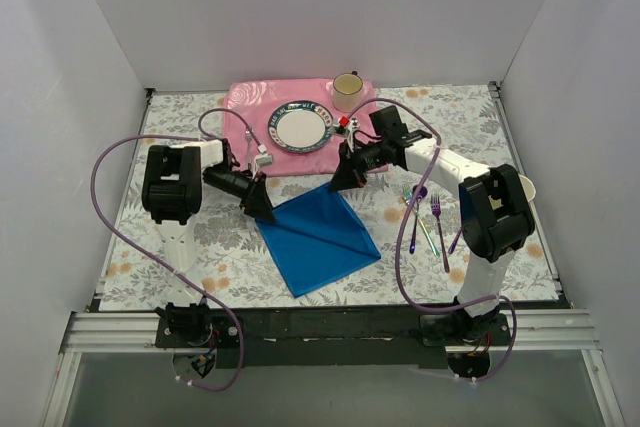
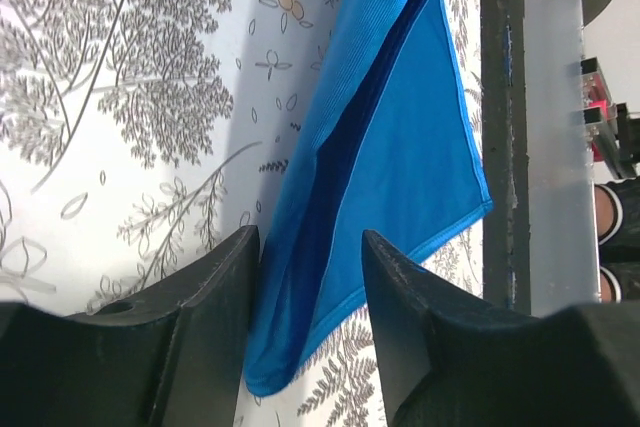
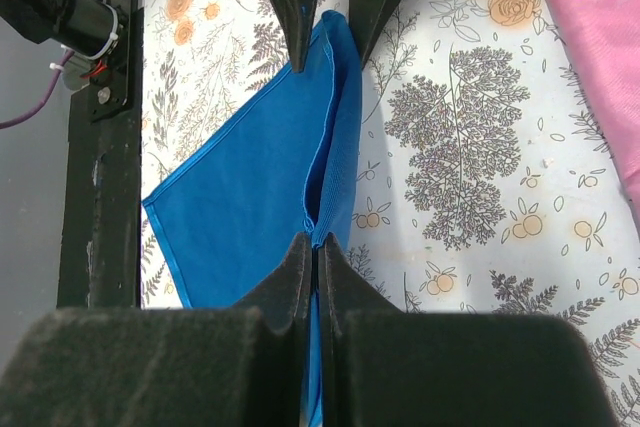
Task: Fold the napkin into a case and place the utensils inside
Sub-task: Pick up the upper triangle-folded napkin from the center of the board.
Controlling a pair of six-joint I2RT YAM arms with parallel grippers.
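Note:
The royal-blue napkin (image 1: 318, 237) lies on the floral table cover, doubled over, with its far edge raised between my two grippers. My right gripper (image 1: 345, 179) is shut on the napkin's far right corner; in the right wrist view the jaws (image 3: 316, 245) pinch the blue edge (image 3: 250, 177). My left gripper (image 1: 262, 205) is open, and its jaws (image 2: 310, 237) straddle the napkin's left corner (image 2: 400, 147) without closing on it. It also shows at the top of the right wrist view (image 3: 330, 7). The iridescent utensils (image 1: 425, 217) lie loose to the right of the napkin. No case shows.
A pink placemat (image 1: 250, 107) at the back holds a plate (image 1: 301, 127) and a cup (image 1: 347, 92). The placemat's edge shows in the right wrist view (image 3: 600, 37). White walls enclose three sides. A black rail (image 1: 330, 325) runs along the near edge.

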